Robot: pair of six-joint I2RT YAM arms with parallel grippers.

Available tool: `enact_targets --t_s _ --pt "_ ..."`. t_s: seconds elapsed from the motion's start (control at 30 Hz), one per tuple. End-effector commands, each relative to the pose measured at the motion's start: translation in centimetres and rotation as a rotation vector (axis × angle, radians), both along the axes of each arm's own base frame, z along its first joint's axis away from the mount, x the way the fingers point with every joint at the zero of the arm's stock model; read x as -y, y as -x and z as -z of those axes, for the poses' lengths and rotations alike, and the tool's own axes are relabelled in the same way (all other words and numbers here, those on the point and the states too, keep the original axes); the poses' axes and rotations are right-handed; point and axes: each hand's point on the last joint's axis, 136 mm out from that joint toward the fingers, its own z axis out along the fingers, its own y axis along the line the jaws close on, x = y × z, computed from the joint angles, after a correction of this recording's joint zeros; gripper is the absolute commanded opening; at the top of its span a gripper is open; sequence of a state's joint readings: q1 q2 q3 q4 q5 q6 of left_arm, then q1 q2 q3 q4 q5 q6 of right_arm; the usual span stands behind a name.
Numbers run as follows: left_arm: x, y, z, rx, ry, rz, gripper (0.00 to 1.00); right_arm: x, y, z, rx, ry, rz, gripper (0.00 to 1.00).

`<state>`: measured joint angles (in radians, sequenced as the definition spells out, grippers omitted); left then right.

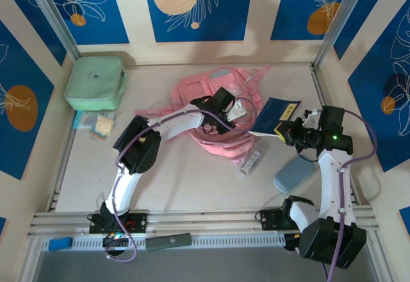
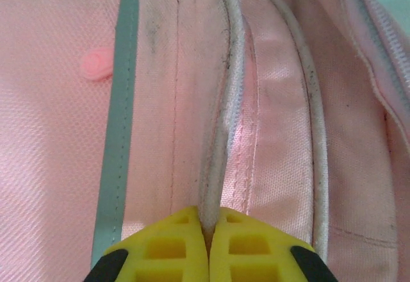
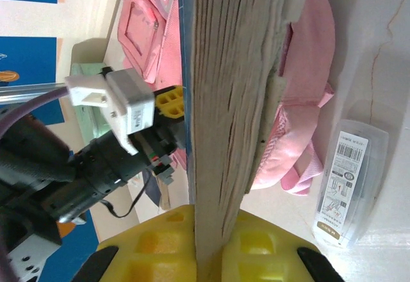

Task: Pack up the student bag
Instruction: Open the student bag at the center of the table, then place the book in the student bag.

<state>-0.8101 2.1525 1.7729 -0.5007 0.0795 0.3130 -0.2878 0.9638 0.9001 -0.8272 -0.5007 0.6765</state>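
**Bag** (image 1: 214,122): pink and slumped. It lies on the table (image 1: 186,186) at about mid-width, nearer the back wall than the arms.

**Left claw** (image 1: 242,114): it sits over the right part of the bag, with its arm reaching across the bag from the left. In the wrist view its yellow fingers (image 2: 173,250) are pressed together, with a soiled white piped edge of the bag pinched between them.

**Right claw** (image 1: 286,132): it is just right of the bag and clamped on a thick book (image 1: 275,112) with a dark blue cover and a yellow label. The wrist view shows a finger on each side of the page block. The book's far end reaches the bag's right edge.

**Other items:**
- A clear box (image 1: 251,161) with a barcode label lies just in front of the bag.
- A grey-blue pouch (image 1: 293,176) lies in front and to the right of the bag, apart from it.
- A mint-green case (image 1: 95,83) sits well left of the bag.
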Motion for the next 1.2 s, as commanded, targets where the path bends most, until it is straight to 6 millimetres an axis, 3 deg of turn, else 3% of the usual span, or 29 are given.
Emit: enact_targets --t_s 0.0,0.2,0.37,0.5,0.63,0.73,1.0,1.17 --pt "-1.7 -0.9 -4.8 0.121 0.011 -0.030 0.00 -0.8 0.8 -0.9 0.023 -0.001 -0.048 0.00" --pt "-3.5 -1.6 -11.5 0.246 0.079 -0.093 0.00 -2.0 2.0 -1.2 -0.012 0.014 -0.077 0.00" --pt "-4.9 -3.7 -16.6 0.367 0.163 -0.207 0.00 -4.3 3.8 -0.1 -0.068 0.076 -0.174 0.00" --pt "-6.0 -4.8 -19.6 0.427 0.210 -0.284 0.00 -5.5 4.6 1.3 -0.109 0.066 -0.214 0.00" --pt "-5.6 -4.3 -21.2 0.429 0.268 -0.258 0.00 -8.2 4.2 1.9 -0.086 -0.011 -0.298 0.00" --pt "-5.4 -3.6 -21.5 0.414 0.289 -0.231 0.00 -10.3 2.8 2.1 -0.037 -0.019 -0.365 0.00" --pt "-5.5 -2.8 -22.2 0.391 0.333 -0.238 0.00 -13.7 -4.2 2.9 0.125 0.001 -0.481 0.00" --pt "-5.5 -2.9 -22.8 0.394 0.357 -0.249 0.00 -15.4 -7.1 5.7 0.145 0.012 -0.550 0.02"
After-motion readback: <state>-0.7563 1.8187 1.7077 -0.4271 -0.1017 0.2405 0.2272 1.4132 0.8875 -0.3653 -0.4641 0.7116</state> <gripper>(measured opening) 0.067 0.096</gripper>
